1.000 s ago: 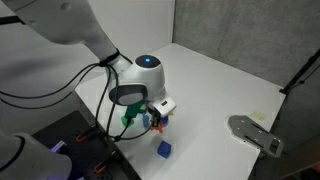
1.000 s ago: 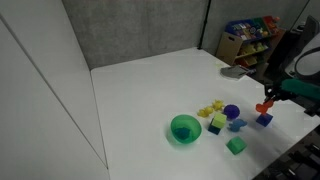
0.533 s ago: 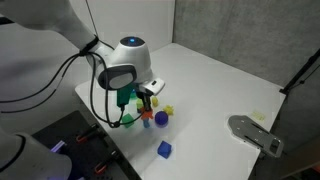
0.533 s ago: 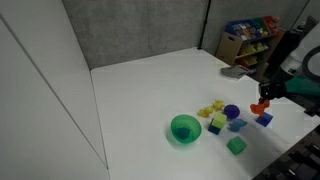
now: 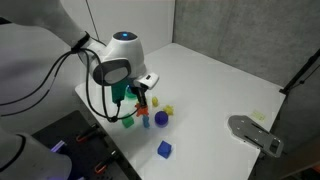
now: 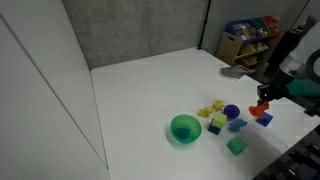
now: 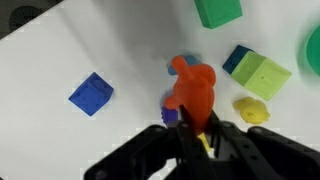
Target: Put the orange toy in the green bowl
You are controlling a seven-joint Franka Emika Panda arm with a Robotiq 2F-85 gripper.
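My gripper [image 7: 193,128] is shut on the orange toy [image 7: 192,90] and holds it above the white table, over the cluster of small toys. In an exterior view the toy [image 6: 262,107] hangs to the right of the cluster, and it shows under the gripper in the other [image 5: 141,102]. The green bowl [image 6: 184,128] stands on the table left of the cluster, apart from the gripper. In the wrist view only its edge [image 7: 314,48] shows at the right. In an exterior view the arm hides most of the bowl [image 5: 120,96].
Small toys lie by the bowl: a blue cube [image 7: 91,93], a green cube [image 7: 218,10], a lime block [image 7: 263,76], a yellow piece [image 7: 254,110], a purple ball [image 6: 231,112]. A grey object [image 5: 255,134] lies near the table's edge. A toy shelf [image 6: 247,40] stands beyond.
The gripper has lifted and carried the orange toy away from the blue cube, over the toy cluster toward the bowl's side.
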